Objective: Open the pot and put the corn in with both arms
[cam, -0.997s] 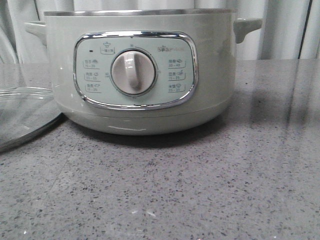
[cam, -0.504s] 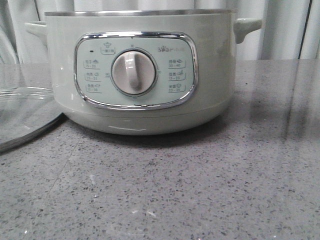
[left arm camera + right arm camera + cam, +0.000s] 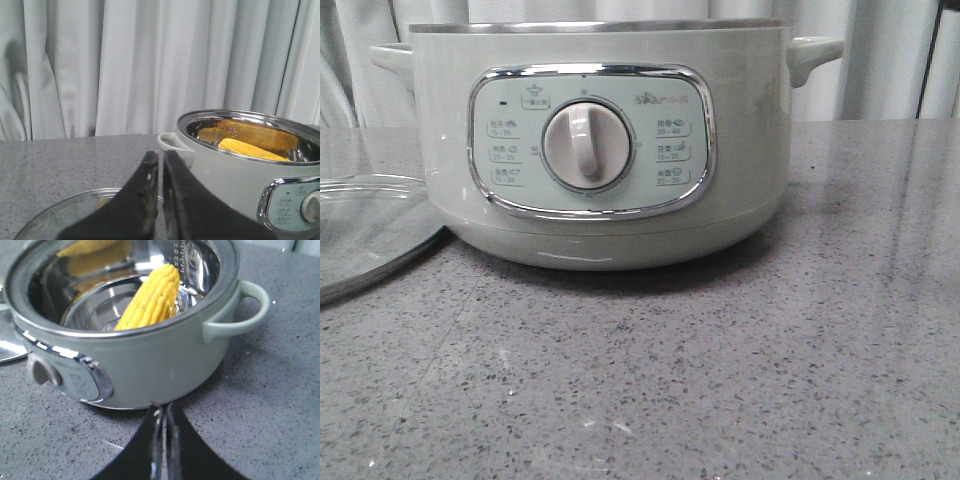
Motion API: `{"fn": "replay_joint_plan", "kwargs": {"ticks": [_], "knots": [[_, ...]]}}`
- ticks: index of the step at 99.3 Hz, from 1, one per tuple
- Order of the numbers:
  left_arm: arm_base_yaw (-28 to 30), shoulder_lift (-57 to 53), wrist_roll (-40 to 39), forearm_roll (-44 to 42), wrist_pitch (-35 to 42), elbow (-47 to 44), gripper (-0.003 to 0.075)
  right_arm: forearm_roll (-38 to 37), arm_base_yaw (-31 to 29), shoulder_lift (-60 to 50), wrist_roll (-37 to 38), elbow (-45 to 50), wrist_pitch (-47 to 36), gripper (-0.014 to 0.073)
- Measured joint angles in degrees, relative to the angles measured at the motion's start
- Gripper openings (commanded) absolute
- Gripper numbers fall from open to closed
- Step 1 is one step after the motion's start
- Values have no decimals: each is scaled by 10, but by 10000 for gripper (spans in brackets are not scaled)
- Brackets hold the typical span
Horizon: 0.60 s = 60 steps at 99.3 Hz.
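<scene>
Lying inside the open pot (image 3: 150,360), the corn (image 3: 150,297) leans on its wall; both arms' fingers pressed together.

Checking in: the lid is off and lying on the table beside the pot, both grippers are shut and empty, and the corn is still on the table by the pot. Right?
Not quite. The corn is not on the table; the right wrist view shows it lying inside the pot. The rest holds: the lid lies on the table beside the pot, and the left gripper and right gripper are shut and empty.
</scene>
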State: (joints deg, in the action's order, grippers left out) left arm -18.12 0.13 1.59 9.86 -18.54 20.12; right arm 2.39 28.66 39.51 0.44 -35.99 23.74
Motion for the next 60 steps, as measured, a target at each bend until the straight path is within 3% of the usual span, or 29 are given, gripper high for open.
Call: {"fn": "replay_joint_plan", "kwargs": {"ticks": [28, 60], "knots": [[0, 0, 0, 0, -11, -10, -20, -1, 0, -183, 0, 96, -19, -70], [0, 0, 0, 0, -21, -14, -20, -3, 0, -289, 0, 110, 93, -70]]}}
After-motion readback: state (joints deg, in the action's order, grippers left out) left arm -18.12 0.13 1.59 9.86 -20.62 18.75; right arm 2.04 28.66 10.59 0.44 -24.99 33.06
